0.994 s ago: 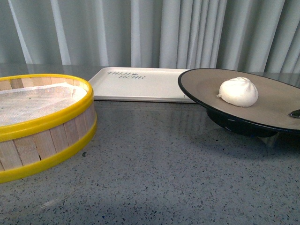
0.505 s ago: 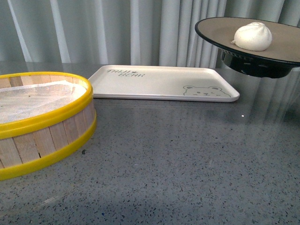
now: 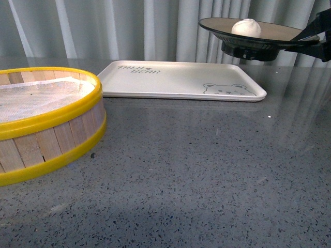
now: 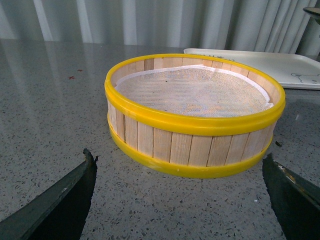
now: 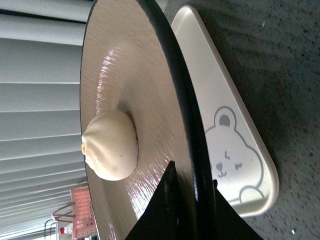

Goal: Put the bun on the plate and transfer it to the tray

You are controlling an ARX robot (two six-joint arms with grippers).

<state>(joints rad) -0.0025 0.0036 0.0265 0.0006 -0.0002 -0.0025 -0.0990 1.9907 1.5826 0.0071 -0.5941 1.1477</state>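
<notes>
My right jaws, clamped on the plate [image 3: 279, 32], have carried it and the bun [image 3: 246, 27] up to the tray [image 3: 181, 85]; lowering remains. Left jaws apart.

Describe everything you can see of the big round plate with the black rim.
The large round shallow plate looks like glazed ceramic: glossy beige-tan inside, with a black rim, underside and foot. It is held in the air, roughly level, clear of the grey speckled table and near the right end of the cream-white rectangular tray, not touching it. The right hand pinches its rim, one finger on top and one beneath. A small white pleated steamed bun sits near its middle.
</notes>
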